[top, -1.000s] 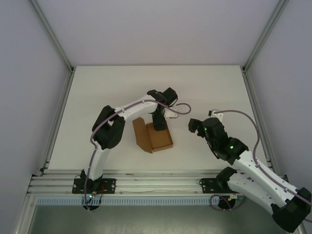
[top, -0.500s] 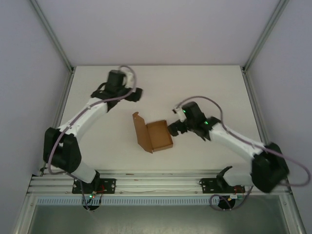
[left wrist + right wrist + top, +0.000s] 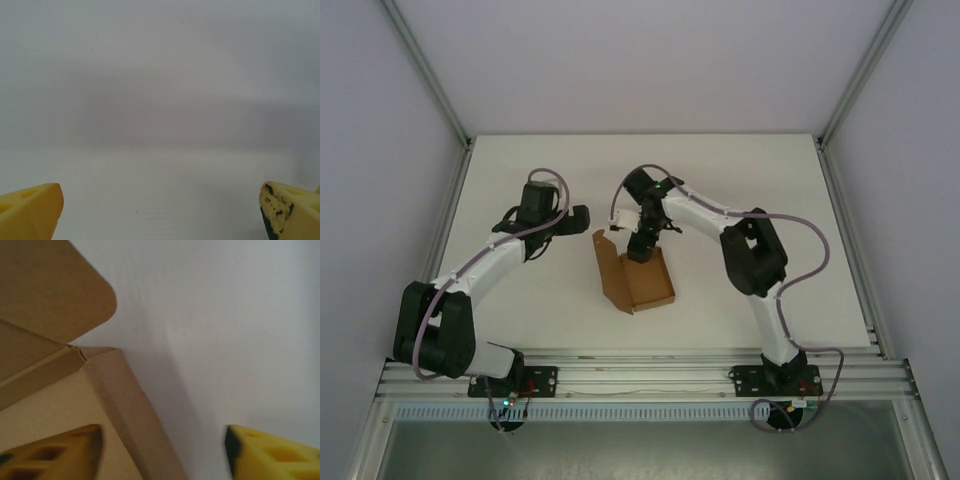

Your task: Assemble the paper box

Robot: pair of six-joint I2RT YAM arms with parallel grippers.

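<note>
Straddling paper box (image 3: 645, 283) wall, R gripper (image 3: 162, 440) (flap up)

paper box (image 3: 640, 284) | tan cardboard | open, flap raised | mid-table (image 3: 770, 200)

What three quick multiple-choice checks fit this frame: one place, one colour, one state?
1. The right gripper is: A) off at the near right corner B) straddling the paper box's far wall C) folded back near its base.
2. The finger pads are: A) red B) blue C) yellow.
3. The left gripper is: A) open, empty B) shut on the box C) shut, empty.
Key: B, one finger sits inside the wall, one outside; C, both wrist views show yellow; A, pads wide apart over bare table.
</note>
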